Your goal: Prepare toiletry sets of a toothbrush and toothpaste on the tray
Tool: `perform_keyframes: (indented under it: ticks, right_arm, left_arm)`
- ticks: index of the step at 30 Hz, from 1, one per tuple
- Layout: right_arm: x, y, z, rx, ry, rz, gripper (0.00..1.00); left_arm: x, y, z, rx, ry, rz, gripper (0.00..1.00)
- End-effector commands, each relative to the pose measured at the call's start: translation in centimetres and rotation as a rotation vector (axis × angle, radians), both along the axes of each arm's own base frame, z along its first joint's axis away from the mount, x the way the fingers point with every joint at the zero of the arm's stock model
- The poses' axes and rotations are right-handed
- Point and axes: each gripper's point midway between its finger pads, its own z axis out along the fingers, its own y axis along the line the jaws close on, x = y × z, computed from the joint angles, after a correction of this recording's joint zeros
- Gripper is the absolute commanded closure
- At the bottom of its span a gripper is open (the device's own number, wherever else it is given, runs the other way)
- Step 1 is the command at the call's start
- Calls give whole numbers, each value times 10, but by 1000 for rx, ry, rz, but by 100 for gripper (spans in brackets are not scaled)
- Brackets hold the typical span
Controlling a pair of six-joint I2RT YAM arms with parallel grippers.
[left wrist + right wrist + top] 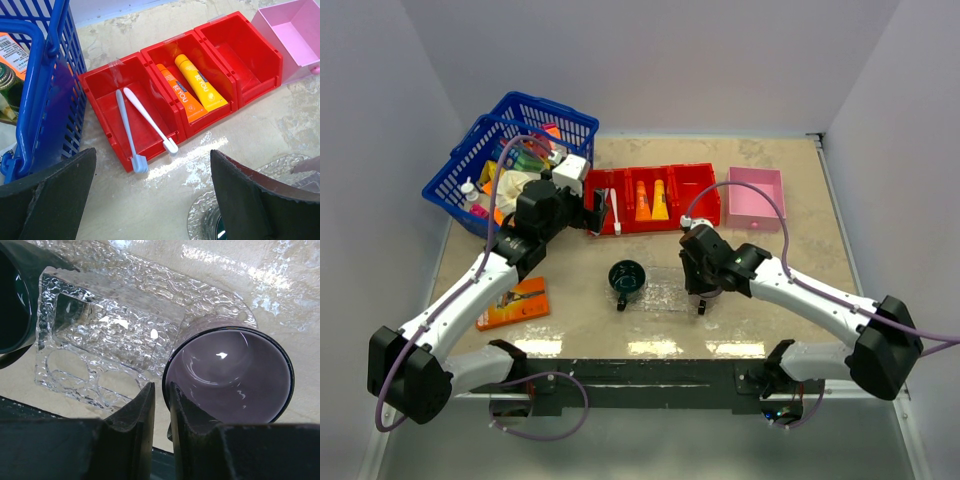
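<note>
Two white toothbrushes (131,127) (611,211) lie in the left compartment of the red bin (100,80). An orange tube (181,94) and a yellow-orange tube (201,84) lie in its middle compartment. My left gripper (152,165) (588,212) is open and empty, high over the table just in front of the toothbrush heads. The clear bumpy tray (665,290) (110,325) lies mid-table. My right gripper (161,390) (703,292) is at the tray's right end, shut on the rim of a purple cup (230,375).
A dark green cup (626,278) stands on the tray's left end. A pink box (755,195) sits right of the red bin. A blue basket (510,140) of items is at the back left. An orange razor pack (515,303) lies front left.
</note>
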Motion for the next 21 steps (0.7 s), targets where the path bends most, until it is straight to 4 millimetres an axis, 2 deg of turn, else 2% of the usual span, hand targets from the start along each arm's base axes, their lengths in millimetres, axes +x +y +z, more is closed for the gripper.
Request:
perform_keyframes:
  ticks: [1, 10, 18, 21]
  right_arm:
    - [5, 0, 0, -5, -25, -14, 80]
    - [1, -1, -2, -16, -12, 4, 87]
    - [-2, -3, -3, -36, -3, 16, 88]
    - [-2, -5, 0, -40, -10, 11, 85]
  left_arm:
    - [4, -2, 13, -15, -41, -5, 0]
    - [4, -1, 15, -16, -43, -4, 0]
    - [4, -2, 14, -15, -42, -5, 0]
    - [3, -2, 14, -15, -41, -7, 0]
